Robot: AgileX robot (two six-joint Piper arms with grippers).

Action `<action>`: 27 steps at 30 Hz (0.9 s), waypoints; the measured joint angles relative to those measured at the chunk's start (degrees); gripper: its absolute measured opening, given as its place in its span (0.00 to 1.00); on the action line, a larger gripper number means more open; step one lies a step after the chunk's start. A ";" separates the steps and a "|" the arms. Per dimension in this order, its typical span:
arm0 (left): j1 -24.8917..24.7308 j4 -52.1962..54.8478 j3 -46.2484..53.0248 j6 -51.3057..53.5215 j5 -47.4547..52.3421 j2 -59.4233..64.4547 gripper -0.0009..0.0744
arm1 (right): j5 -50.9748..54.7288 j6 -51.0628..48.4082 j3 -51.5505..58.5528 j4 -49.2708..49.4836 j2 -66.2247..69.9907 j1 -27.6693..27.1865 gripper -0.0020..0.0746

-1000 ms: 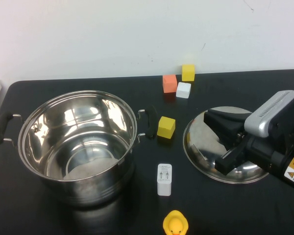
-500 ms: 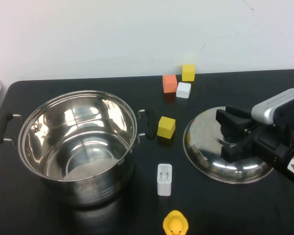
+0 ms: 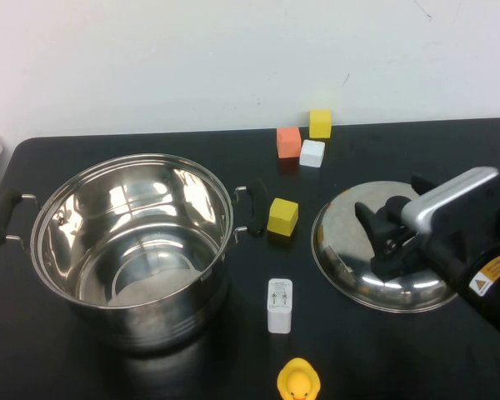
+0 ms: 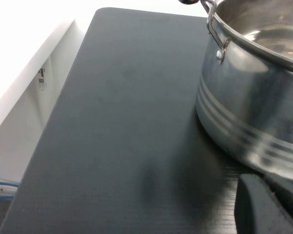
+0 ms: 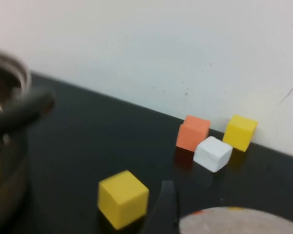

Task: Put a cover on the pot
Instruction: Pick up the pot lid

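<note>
The pot (image 3: 150, 317), a big shiny steel stockpot with black side handles, stands open and empty on the left of the black table. It also shows in the left wrist view (image 4: 249, 107) and the right wrist view (image 5: 5, 161). The domed steel lid (image 3: 350, 242) lies flat on the table at the right. My right gripper (image 3: 382, 242) is well above the lid's middle, open, with its fingers on either side of the knob area; the knob is hidden. My left gripper (image 4: 268, 204) is held well above the table beside the pot's outer wall, out of the high view.
A yellow cube (image 3: 282, 217) sits between pot and lid. Orange (image 3: 288, 142), white (image 3: 312, 153) and yellow (image 3: 320, 123) cubes stand by the back wall. A white charger (image 3: 279, 305) and a rubber duck (image 3: 298, 382) lie near the front edge.
My right gripper drew back to the right, then came left again and lower over the lid's middle. The lid, pot and left arm have not moved.
</note>
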 joint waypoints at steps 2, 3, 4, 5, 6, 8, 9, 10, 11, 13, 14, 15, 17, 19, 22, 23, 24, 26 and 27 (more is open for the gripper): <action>0.00 0.00 0.00 0.00 0.00 0.00 0.01 | -2.90 -2.90 0.00 0.48 2.02 0.00 0.87; 0.00 0.00 0.00 0.00 0.00 0.00 0.01 | -4.68 -3.69 0.00 0.80 3.13 0.00 0.87; 0.00 0.00 0.00 0.00 0.00 0.00 0.01 | -6.37 -4.15 0.00 1.33 4.15 0.00 0.87; 0.00 0.00 0.00 0.00 0.00 0.00 0.01 | -7.22 -4.42 0.00 2.04 4.89 0.00 0.87; 0.00 0.00 0.00 0.00 0.00 0.00 0.01 | -8.07 -4.55 0.00 2.97 5.74 0.00 0.87; 0.00 0.00 0.00 0.00 0.00 0.00 0.01 | -8.63 -4.64 0.00 4.59 7.21 -0.13 0.87; 0.00 0.00 0.00 0.00 0.00 0.00 0.01 | -8.65 -4.64 0.00 5.16 7.81 -0.65 0.87; 0.00 0.00 0.00 0.00 0.00 0.00 0.01 | -8.76 -4.64 0.00 5.72 8.43 -1.27 0.87; 0.00 0.00 0.00 0.00 0.00 0.00 0.01 | -8.88 -4.64 0.00 6.15 8.88 -1.82 0.87; 0.00 0.00 0.00 0.00 0.00 0.00 0.01 | -9.00 -4.01 0.00 6.96 10.20 -3.38 0.88; 0.00 0.00 0.00 0.00 0.00 0.00 0.01 | -9.00 -3.10 0.00 7.24 10.76 -4.17 0.88; 0.00 0.00 0.00 0.00 0.00 0.00 0.01 | -9.00 -1.62 0.00 7.51 11.47 -4.90 0.88; 0.00 0.00 0.00 0.00 0.00 0.00 0.01 | -9.00 1.10 -0.31 7.72 12.88 -5.99 0.88; 0.00 0.00 0.00 0.00 0.00 0.00 0.01 | -9.00 2.72 -1.09 7.91 14.55 -6.40 0.88; 0.00 0.00 0.00 0.00 0.00 0.00 0.01 | -9.00 3.58 -2.65 7.27 16.98 -6.45 0.88; 0.00 0.00 0.00 0.00 0.00 0.00 0.01 | -9.00 3.67 -3.20 6.69 17.55 -6.45 0.88; 0.00 0.00 0.00 0.00 0.00 0.00 0.01 | -9.00 3.72 -3.93 6.00 18.20 -6.45 0.88; 0.00 0.00 0.00 0.00 0.00 0.00 0.01 | -9.09 3.81 -5.34 5.13 19.20 -6.45 0.88; 0.00 0.00 0.00 0.00 0.00 0.00 0.01 | -9.09 3.81 -5.95 4.90 19.67 -6.45 0.88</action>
